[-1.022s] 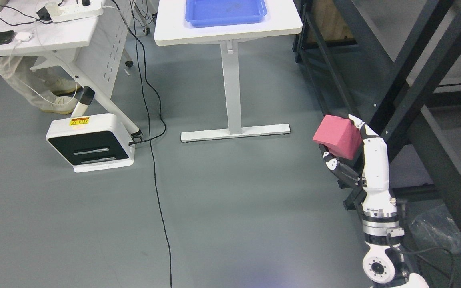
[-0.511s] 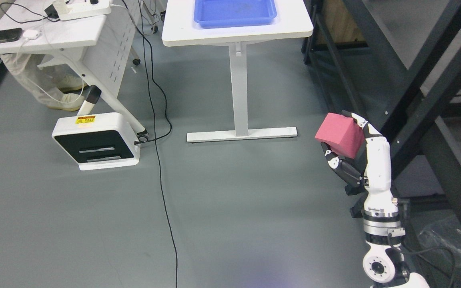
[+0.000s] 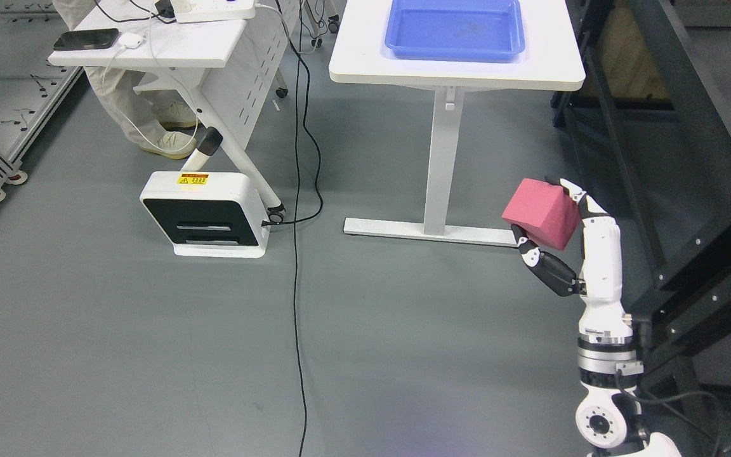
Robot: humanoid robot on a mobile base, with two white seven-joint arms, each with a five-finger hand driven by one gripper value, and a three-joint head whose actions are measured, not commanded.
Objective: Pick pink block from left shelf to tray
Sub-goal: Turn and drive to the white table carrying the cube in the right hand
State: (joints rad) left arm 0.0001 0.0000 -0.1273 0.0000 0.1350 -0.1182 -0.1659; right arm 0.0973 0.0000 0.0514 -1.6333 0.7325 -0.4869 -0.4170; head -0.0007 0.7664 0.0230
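Observation:
My right hand [image 3: 553,219] is raised over the grey floor at the right, its arm coming up from the bottom right corner. Its fingers are shut on a pink block [image 3: 541,212], held tilted with one corner up. The blue tray [image 3: 455,30] lies on a white table [image 3: 365,60] at the top centre, well above and left of the block. Nothing can be seen inside the tray. The left arm does not show.
A dark metal shelf frame [image 3: 689,190] runs down the right side, close behind my hand. The table's white foot [image 3: 429,231] lies just left of the block. A black cable [image 3: 299,266] crosses the floor. A white floor unit [image 3: 204,216], a second desk [image 3: 150,51] and a person's legs [image 3: 137,114] are at left.
The whole view has shifted right as the camera turned, so table, tray and floor unit sit further right in frame. The hand keeps its hold on the block at much the same spot.

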